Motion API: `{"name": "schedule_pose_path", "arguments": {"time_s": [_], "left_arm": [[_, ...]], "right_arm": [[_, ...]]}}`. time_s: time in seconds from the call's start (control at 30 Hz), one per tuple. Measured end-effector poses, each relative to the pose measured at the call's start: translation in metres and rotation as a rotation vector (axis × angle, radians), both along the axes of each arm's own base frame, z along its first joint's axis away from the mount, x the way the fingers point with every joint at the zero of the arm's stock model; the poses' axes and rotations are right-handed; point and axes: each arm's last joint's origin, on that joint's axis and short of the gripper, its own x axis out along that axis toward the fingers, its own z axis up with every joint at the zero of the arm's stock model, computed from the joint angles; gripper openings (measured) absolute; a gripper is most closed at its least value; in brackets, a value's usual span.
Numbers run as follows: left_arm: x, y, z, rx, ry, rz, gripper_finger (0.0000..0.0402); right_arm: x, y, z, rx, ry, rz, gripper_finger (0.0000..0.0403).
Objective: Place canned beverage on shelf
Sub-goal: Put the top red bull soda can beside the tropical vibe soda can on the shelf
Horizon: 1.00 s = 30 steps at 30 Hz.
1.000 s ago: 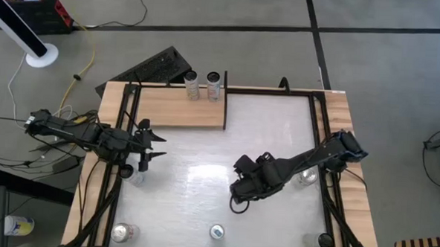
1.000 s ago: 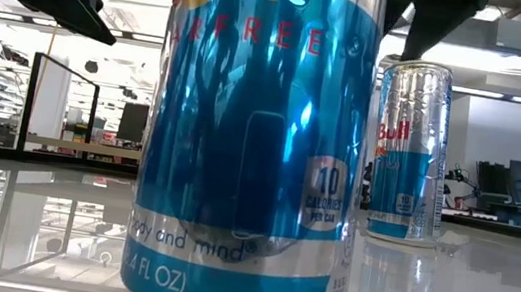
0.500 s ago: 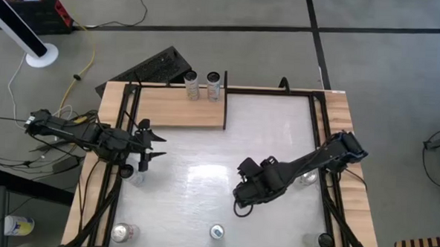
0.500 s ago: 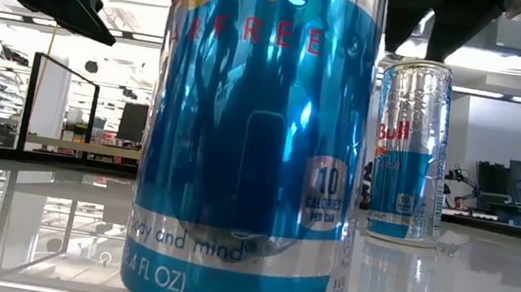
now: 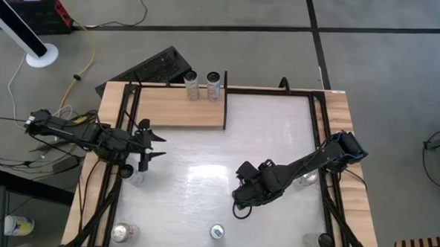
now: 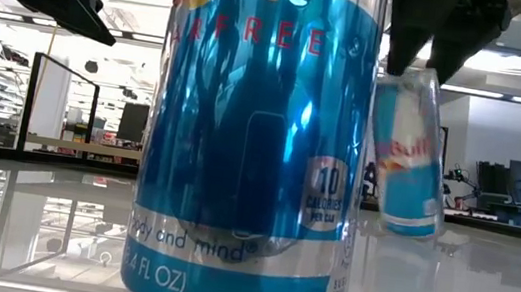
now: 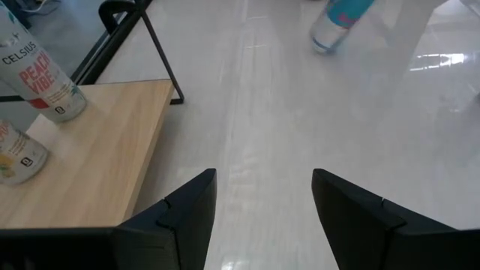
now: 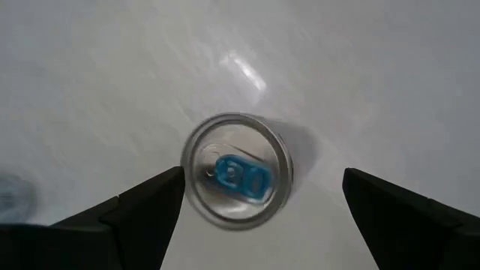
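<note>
The likeliest failure is a knocked-over can: in the low view the target can leans off upright beneath the right gripper, as if something on the arm has nudged its top, and a further push sideways would roll it across the glossy table. From above the can is hidden under the right gripper, which hangs at about 5 o'clock from the table's middle. Its wrist camera looks straight down on the can's lid, which sits between the two fingers but nearer one than the other, so an uncentred close could clip the rim and tip it. The fingers stand wide apart and hold nothing; I judge neither pad is on the can wall yet. The shelf lies well away at 11 o'clock, with two cans already at its far edge (a long carry, so a loose grip would matter). The left gripper waits by the shelf's near corner, jaws partly apart and empty.
</note>
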Motion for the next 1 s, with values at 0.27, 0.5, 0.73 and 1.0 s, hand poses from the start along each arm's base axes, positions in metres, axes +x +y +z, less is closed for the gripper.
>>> {"name": "schedule_pose_path", "arguments": {"time_s": [0.27,0.5,0.73,1.0], "left_arm": [[0.000,0.000,0.000,0.000,0.000,0.000,0.0206],[0.000,0.000,0.000,0.000,0.000,0.000,0.0206],[0.000,0.000,0.000,0.000,0.000,0.000,0.0206],[0.000,0.000,0.000,0.001,-0.005,0.005,0.0206]], "right_arm": [[-0.009,-0.006,0.010,-0.065,0.068,-0.003,0.0386],[-0.012,0.012,0.010,-0.061,0.148,0.390,0.0386],[-0.007,0.024,-0.013,-0.001,0.198,0.825,0.0386],[0.003,0.006,-0.016,-0.201,0.326,1.293,0.0386]]}}
